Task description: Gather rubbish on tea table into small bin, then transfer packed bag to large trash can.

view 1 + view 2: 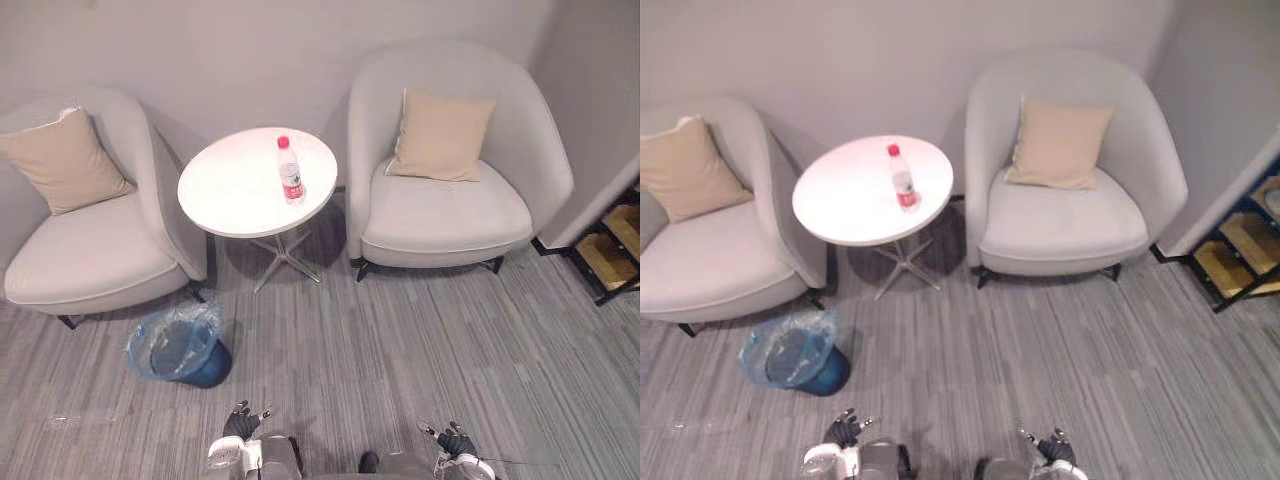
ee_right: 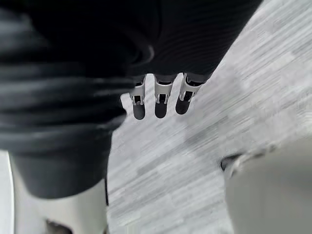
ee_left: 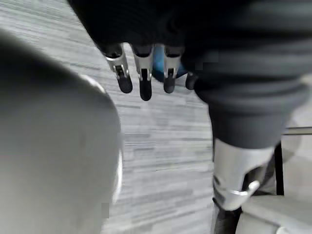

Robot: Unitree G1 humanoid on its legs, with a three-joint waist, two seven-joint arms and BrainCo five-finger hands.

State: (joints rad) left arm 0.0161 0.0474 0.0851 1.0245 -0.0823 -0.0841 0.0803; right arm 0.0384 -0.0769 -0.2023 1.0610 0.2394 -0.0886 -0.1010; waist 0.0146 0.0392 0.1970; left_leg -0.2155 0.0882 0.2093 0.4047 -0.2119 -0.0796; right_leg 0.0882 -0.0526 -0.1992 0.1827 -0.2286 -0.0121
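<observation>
A clear plastic bottle (image 1: 290,171) with a red cap and red label stands on the round white tea table (image 1: 230,190) between two armchairs. A small blue bin (image 1: 180,348) lined with a clear plastic bag sits on the floor in front of the left armchair. My left hand (image 1: 241,424) hangs low at the bottom edge of the view, fingers (image 3: 145,78) straight, holding nothing. My right hand (image 1: 455,441) hangs low at the bottom right, fingers (image 2: 160,100) straight and empty. Both hands are far from the table and the bin.
A light grey armchair (image 1: 90,250) with a beige cushion stands left of the table, and another armchair (image 1: 450,210) with a cushion stands right of it. A low wooden shelf (image 1: 612,250) is at the right edge. Grey striped carpet (image 1: 400,350) lies before me.
</observation>
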